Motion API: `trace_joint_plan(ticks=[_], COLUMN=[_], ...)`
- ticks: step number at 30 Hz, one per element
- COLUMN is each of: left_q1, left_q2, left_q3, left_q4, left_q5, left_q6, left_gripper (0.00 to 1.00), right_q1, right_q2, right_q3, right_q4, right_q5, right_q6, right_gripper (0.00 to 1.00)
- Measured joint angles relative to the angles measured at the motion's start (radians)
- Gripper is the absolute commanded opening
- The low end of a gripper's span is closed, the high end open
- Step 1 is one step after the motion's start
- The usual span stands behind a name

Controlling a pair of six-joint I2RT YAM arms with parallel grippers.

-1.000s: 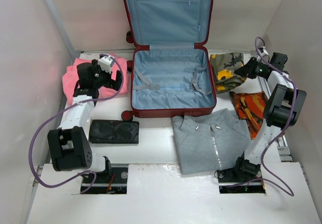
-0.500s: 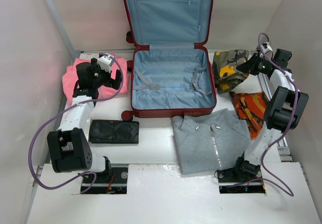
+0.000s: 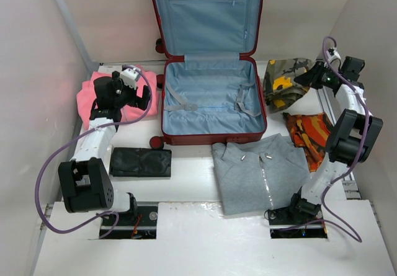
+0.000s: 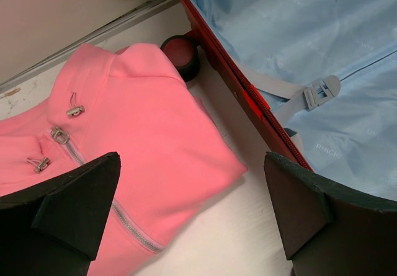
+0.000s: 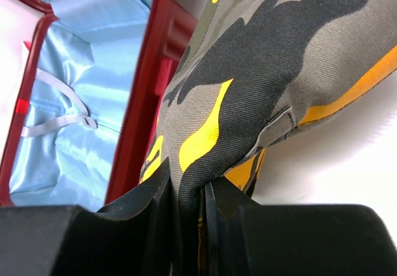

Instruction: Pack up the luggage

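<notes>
Pale walls are closing in a white table. At the left a pink zip jacket is lying folded, and the left gripper is hanging over it, fingers spread wide and grasping nothing. A black pouch is sitting nearer the bases. In the middle the luggage is lying open, its lid standing up at the back, blue lining and grey straps showing. A grey zip top is lying in front of it. At the right, the right gripper is pinching a fold of a camouflage garment just beside the case, and an orange patterned cloth is lying nearer.
</notes>
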Motion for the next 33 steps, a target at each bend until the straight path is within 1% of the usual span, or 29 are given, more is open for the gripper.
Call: trace_joint_plan(ticks=[12, 18, 22, 25, 28, 33], left_q1=[0.0, 0.0, 0.0, 0.0, 0.0, 0.0], left_q2=[-0.005, -0.014, -0.018, -0.024, -0.037, -0.068], left_q3=[-0.007, -0.015, -0.017, -0.03, -0.047, -0.071], left_q4=[0.012, 0.017, 0.024, 0.033, 0.037, 0.043], left_q5=[0.0, 0.0, 0.0, 0.0, 0.001, 0.001], left_q6=[0.003, 0.003, 0.005, 0.005, 0.005, 0.005], left_gripper=[1.0, 1.0, 1.0, 1.0, 1.0, 1.0], right_q1=[0.0, 0.002, 0.03, 0.104, 0.234, 0.457], right_q2=[-0.082, -0.114, -0.166, -0.195, -0.216, -0.222], right_q3=[0.077, 0.155, 0.219, 0.275, 0.304, 0.303], right_q4=[-0.019, -0.085, -0.119, -0.118, -0.087, -0.034], right_q5=[0.007, 0.025, 0.058, 0.085, 0.108, 0.117], right_q6=[0.023, 0.02, 0.019, 0.019, 0.037, 0.097], right_gripper=[0.0, 0.0, 0.0, 0.0, 0.0, 0.0])
